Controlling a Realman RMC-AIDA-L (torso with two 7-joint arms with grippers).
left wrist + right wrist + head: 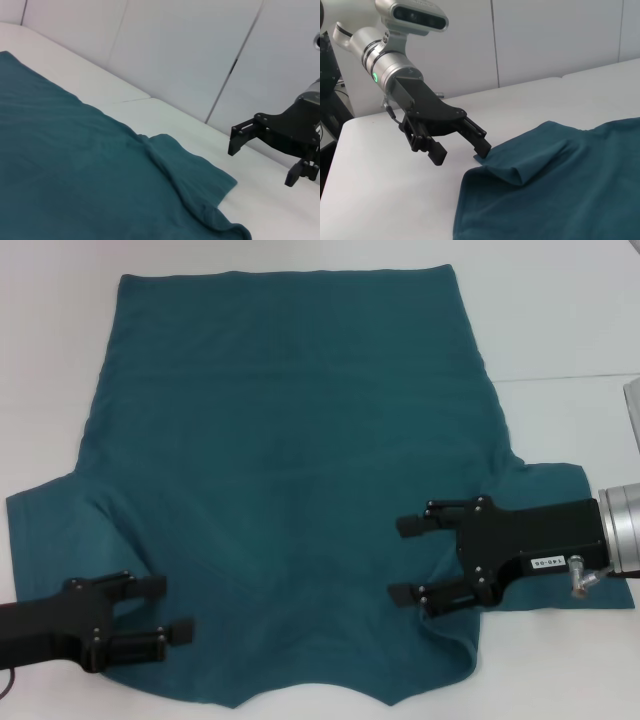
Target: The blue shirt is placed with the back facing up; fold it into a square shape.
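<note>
So far the blue shirt [290,470] lies spread flat across the white table [560,320], hem far, collar near, no fold made; every fold remains. My right gripper [412,559] hovers spread over the near right sleeve, and my left gripper [172,608] hovers spread over the near left sleeve.

Left tool [170,608] and right tool [408,558] hover low, jaws spread.
</note>
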